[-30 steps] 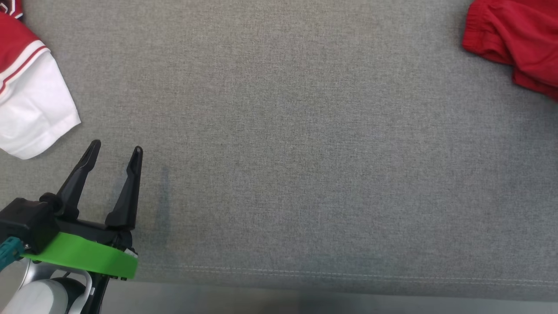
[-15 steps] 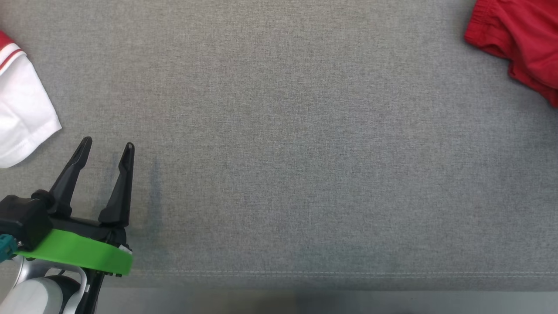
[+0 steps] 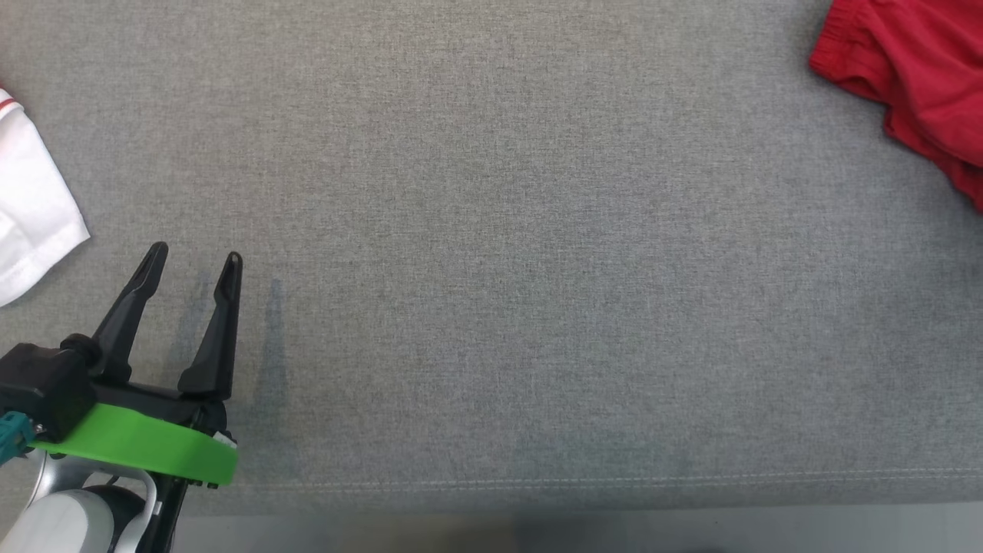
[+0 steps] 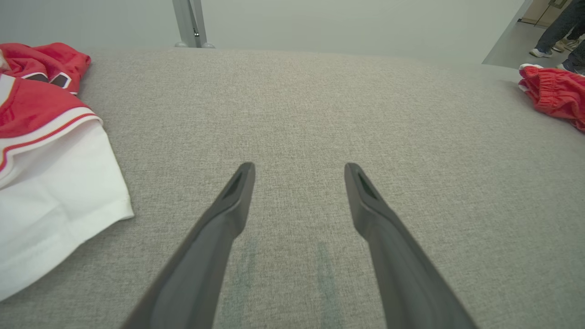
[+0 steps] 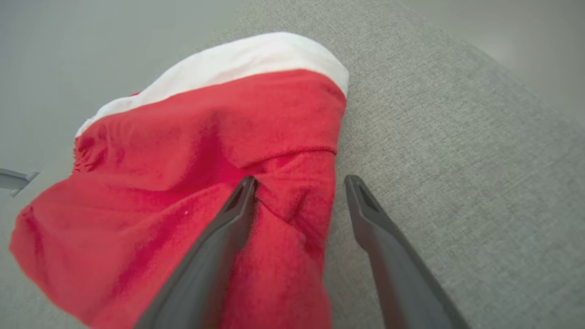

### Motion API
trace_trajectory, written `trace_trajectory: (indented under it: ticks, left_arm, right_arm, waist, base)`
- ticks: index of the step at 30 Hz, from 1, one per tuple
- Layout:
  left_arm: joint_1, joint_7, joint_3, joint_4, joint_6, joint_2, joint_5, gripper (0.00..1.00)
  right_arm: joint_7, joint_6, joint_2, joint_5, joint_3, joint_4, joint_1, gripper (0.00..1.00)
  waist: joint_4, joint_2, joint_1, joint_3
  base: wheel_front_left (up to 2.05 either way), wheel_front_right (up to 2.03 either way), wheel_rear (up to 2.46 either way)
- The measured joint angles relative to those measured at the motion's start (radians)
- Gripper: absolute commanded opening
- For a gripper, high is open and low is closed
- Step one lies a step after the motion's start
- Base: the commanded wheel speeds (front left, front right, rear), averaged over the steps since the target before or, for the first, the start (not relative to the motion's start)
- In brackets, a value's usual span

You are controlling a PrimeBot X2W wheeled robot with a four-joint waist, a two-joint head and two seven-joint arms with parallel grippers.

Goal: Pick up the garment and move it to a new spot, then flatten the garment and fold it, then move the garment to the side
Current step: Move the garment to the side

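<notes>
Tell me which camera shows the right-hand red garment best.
The right wrist view: the red garment lies close and large, white band included. The head view cuts it off at its upper right; the left wrist view shows it small, distant.

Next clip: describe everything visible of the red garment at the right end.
The red garment is soft, crumpled cloth with a white band along one edge and a gathered hem. It lies on the grey fabric surface, at its right. The right pincer stands open over its edge, one finger above the cloth, one beside it.
</notes>
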Motion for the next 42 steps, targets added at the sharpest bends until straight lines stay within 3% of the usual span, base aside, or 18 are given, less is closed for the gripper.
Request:
trace_trajectory:
  ticks: [12, 20, 32, 42]
  left_arm:
    - [0.007, 0.001, -0.004, -0.002, 0.0, -0.011, 0.017, 1.0]
    - [0.008, 0.0, -0.014, 0.005, 0.0, -0.025, 0.017, 1.0]
    - [0.01, -0.063, -0.001, 0.096, 0.0, -0.085, 0.013, 1.0]
    - [0.033, -0.09, -0.009, 0.191, 0.0, -0.109, 0.008, 1.0]
  right_arm:
    - [-0.03, 0.008, 0.01, -0.001, 0.005, 0.049, 0.047, 1.0]
    - [-0.121, 0.025, 0.02, -0.031, -0.002, 0.047, 0.047, 1.0]
    - [-0.351, 0.068, -0.047, -0.128, -0.02, -0.112, 0.111, 1.0]
    - [-0.367, 0.04, -0.012, -0.275, 0.046, -0.275, 0.257, 1.0]
  waist:
    - [-0.019, 0.0, 0.0, -0.021]
    - [-0.022, 0.0, 0.0, -0.041]
    - [-0.012, 0.0, 0.0, -0.145]
    - [0.017, 0.0, 0.0, -0.275]
  base:
    - [0.0, 0.0, 0.0]
    - [0.0, 0.0, 0.0]
    - [0.0, 0.0, 0.0]
    - [0.0, 0.0, 0.0]
